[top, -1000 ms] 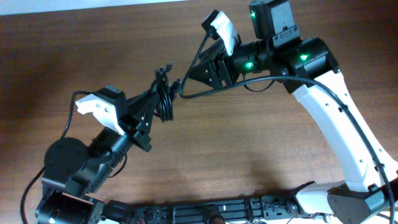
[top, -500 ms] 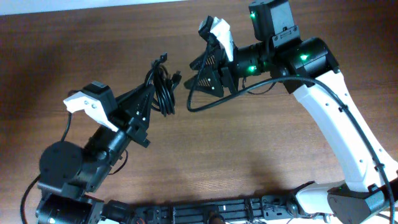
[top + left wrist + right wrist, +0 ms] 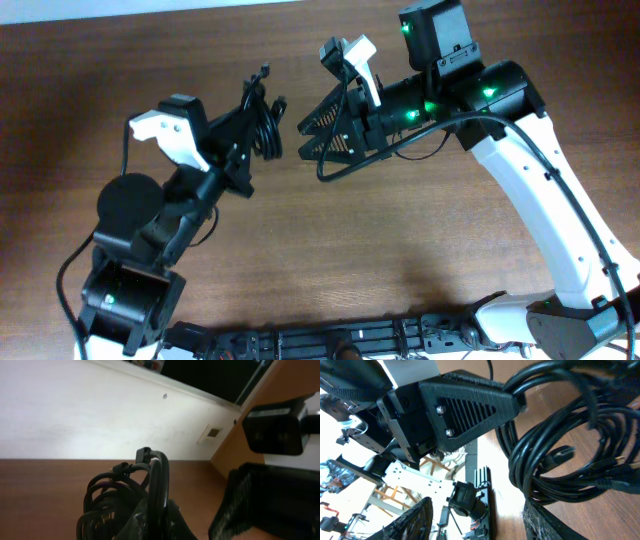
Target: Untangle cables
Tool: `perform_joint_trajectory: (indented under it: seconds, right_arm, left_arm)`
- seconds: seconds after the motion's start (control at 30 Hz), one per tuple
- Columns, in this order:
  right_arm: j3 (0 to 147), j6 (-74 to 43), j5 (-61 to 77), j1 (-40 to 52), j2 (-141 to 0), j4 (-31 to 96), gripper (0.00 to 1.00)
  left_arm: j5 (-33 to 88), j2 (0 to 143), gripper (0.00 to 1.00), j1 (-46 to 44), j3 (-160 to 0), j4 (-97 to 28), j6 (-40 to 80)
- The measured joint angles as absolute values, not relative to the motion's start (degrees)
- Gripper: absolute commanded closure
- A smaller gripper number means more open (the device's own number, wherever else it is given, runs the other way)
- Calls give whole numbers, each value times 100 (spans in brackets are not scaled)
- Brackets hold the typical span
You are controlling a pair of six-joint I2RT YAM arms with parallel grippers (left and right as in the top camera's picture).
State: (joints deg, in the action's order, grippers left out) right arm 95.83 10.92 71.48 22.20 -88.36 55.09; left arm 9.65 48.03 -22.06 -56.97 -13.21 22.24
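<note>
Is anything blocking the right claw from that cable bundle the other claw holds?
Nothing visible. The open right claw faces the cable bundle held in the left claw, with only a gap above the table between.

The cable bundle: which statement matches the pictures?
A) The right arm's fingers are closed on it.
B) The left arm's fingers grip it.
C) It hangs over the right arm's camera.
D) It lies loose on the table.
B: the cable bundle is pinched in the left fingers, while the right fingers stand open beside it.
</note>
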Motion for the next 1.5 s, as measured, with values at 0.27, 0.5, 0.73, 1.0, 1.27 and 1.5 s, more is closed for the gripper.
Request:
perform_joint_trajectory:
  seconds: [0.27,0.5,0.73,1.0,1.27,1.5]
  right_arm:
    - [9583,1092,6884,2220,-8836,5529,44]
    - [9583,1087,6840,2220,-8836,5527,44]
    - [9583,1022,6840,2220,-8836,5527,61]
    - [9585,1000,6812,2220,-8836,5522,61]
    - [9590,982,6803,2220,-8836,5507,96]
    - [9590,985,6803,2215,-8836,5507,96]
  left_arm:
    - [1441,4956,100,-2206,-5695,-742,2285]
    - [1660,4956,100,-2206,-5695,-683,2681]
    - [1767,4984,100,-2206,-5695,-615,2967]
    - [2084,5330,100,-2206,-5693,-373,3133]
    - [2231,5339,100,-2296,-5693,-16,3223]
    - [2204,5343,100,-2351,-5693,-16,3218]
